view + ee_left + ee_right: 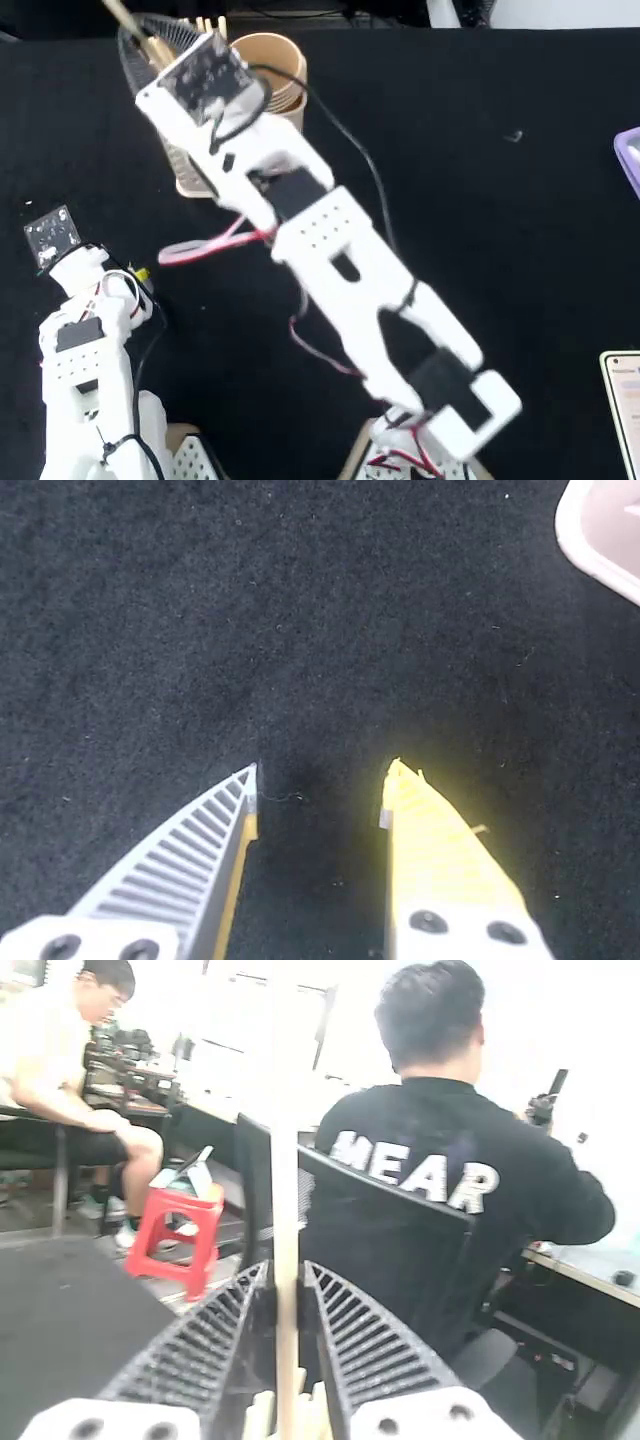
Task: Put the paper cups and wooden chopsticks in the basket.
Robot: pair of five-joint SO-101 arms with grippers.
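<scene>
wooden chopstick stands pinched between the shut fingers of the right gripper, above the beige basket at the far left, where other chopsticks poke up. the stacked paper cups sit at its right side, in it or just against it i cannot tell, so the job looks nearly done, with this stick left to drop. the high view places the basket under the arm, the right wrist view shows the grip itself, and the left gripper hangs part open and empty over the black table at the near left.
</scene>
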